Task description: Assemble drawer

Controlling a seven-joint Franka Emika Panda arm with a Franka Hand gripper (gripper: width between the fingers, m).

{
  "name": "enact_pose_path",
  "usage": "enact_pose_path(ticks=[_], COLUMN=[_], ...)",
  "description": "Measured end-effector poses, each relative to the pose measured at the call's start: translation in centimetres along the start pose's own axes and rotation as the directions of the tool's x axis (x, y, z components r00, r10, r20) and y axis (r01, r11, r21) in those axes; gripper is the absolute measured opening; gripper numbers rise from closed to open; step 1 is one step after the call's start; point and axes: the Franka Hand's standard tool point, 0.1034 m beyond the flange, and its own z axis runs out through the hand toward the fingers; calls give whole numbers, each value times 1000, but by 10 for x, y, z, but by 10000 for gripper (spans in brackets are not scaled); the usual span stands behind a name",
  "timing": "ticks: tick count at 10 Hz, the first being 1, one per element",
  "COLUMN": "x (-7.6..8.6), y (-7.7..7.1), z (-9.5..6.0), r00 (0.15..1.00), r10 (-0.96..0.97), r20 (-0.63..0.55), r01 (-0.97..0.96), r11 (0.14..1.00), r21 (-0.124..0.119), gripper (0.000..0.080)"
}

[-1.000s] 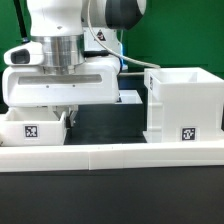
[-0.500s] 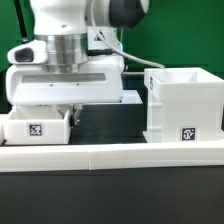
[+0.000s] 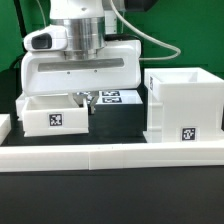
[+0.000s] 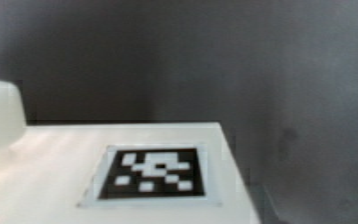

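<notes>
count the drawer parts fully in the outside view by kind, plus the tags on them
housing: 1
tray: 1
tags: 3, two on the housing and one on the tray
total: 2 parts, 3 tags

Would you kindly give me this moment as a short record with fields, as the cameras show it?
gripper: lowered at the tray's wall on the exterior view's right, apparently shut on it
tray: white, tagged front, on the exterior view's left
housing: tall, upright, open top, apart from the tray, on the exterior view's right
marker board: flat, behind, between the two
border wall: long, low, in front
</notes>
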Motion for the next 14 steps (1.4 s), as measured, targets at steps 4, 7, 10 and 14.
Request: enact_pose_path(ticks=[4,7,10,14], x=[-2,-4,-3,-4], y=[-7,-3,-5,-8], z=[2,4,4,5], r00=[963,896,802,612], r10=[-270,-443,-597,-789], r20=[12,10,27,49], r01=[271,443,598,791], r11=[963,896,801,611], r21=[-13,-26,-33,-34], gripper=[42,42,42,42])
